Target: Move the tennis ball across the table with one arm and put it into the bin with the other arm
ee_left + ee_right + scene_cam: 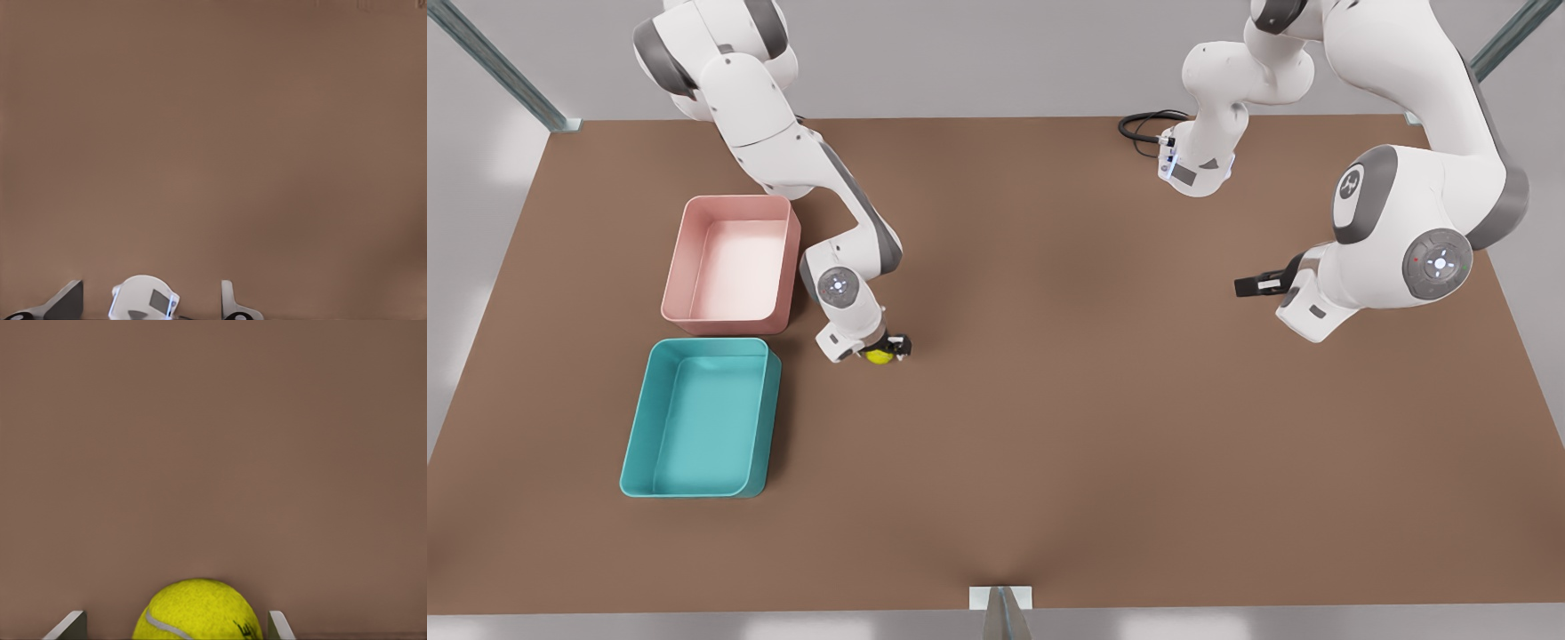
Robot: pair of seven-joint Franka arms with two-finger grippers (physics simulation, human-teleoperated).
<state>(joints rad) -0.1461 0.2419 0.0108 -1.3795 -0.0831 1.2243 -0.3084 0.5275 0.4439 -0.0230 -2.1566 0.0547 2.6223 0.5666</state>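
The tennis ball (pixel 879 356) is small and yellow-green and sits low on the brown table (pixel 1049 427), just to the right of the two trays in the front view. My right gripper (pixel 887 349) points down over it. In the right wrist view the ball (pixel 197 613) lies between the two fingertips (pixel 72 623), which stand wider than the ball, so the gripper is open around it. The teal bin (pixel 639 427) stands at the front view's left, near the front edge. My left gripper (pixel 1249 285) waits open at the front view's right, with nothing between its fingers (pixel 67 300).
A pale pink tray (pixel 680 258) stands directly behind the teal bin, close to the right arm's wrist. A black cable (pixel 1143 124) loops at the table's far edge. A white arm segment with a blue light (pixel 143 301) sits low in the left wrist view.
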